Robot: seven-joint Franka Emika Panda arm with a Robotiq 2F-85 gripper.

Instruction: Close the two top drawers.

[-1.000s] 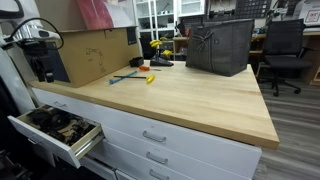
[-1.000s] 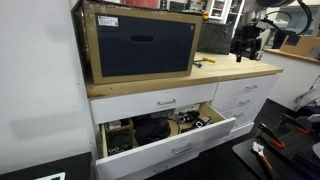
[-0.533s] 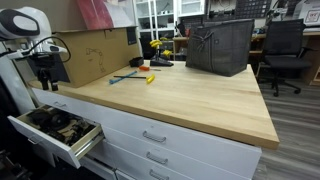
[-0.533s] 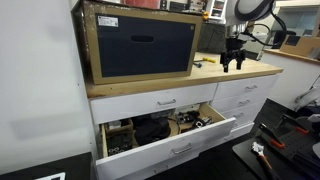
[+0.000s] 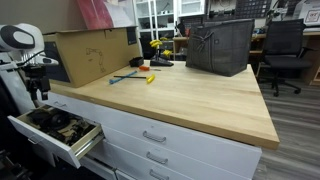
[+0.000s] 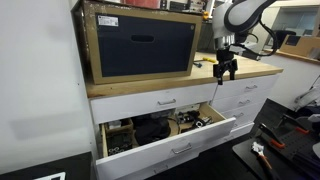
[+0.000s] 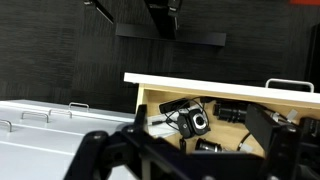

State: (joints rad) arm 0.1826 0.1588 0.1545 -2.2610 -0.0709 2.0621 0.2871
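Observation:
One wide white drawer stands pulled out below the wooden benchtop. In the other exterior view its front carries a silver handle. It holds a webcam, lenses and cables. The drawer front above it looks shut, as does the one beside that. My gripper hangs at the bench's front edge over the open drawer, also seen in an exterior view. In the wrist view its dark fingers are spread wide and empty above the drawer's white front.
A cardboard box with a dark panel on its side sits on the benchtop. A black tote and small tools are further back. An office chair stands behind. More closed drawers lie below.
My arm has moved a short way down and across near the front edge, over the open drawer. The drawers have not moved.

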